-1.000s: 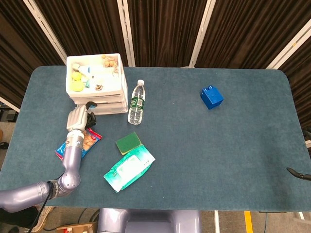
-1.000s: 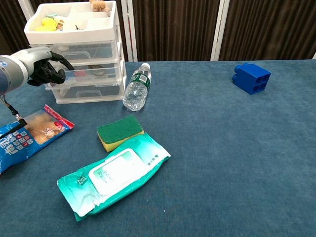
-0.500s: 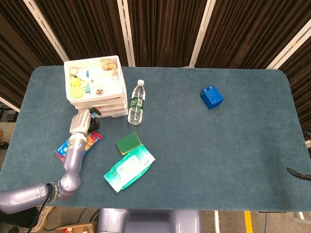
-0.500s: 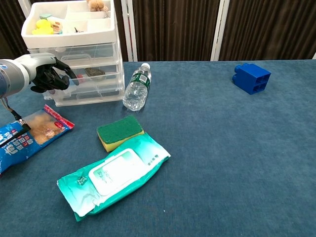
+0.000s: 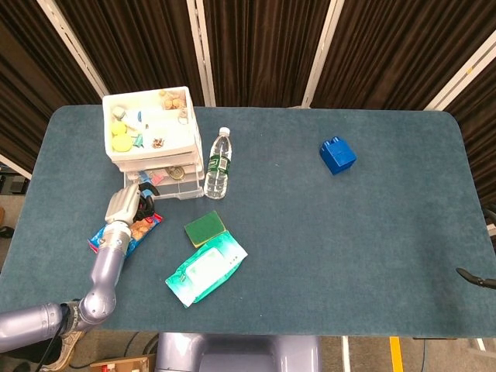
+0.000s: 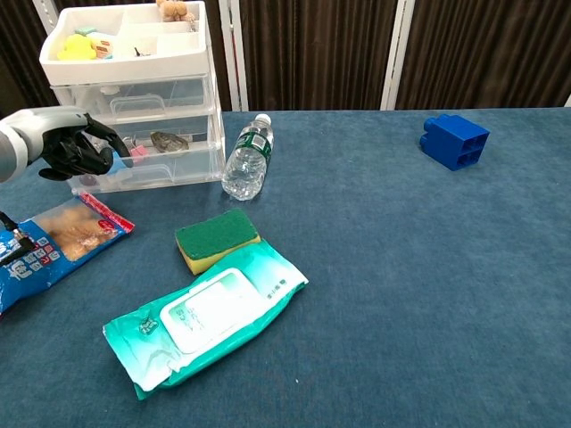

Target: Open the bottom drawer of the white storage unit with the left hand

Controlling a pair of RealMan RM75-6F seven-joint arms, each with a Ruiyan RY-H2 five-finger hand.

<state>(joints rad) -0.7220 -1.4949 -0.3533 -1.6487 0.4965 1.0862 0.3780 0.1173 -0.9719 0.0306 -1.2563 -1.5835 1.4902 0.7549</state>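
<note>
The left hand curls its dark fingers over the front edge of the middle drawer, gripping it. The drawer juts out from the middle of the white unit, with small items visible inside. A snack bag lies just below the hand, a bottle beside the unit.

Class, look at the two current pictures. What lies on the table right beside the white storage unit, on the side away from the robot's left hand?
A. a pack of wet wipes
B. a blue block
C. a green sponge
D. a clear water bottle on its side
D: the water bottle lies on its side next to the white storage unit, opposite the left hand at the middle drawer.
</note>
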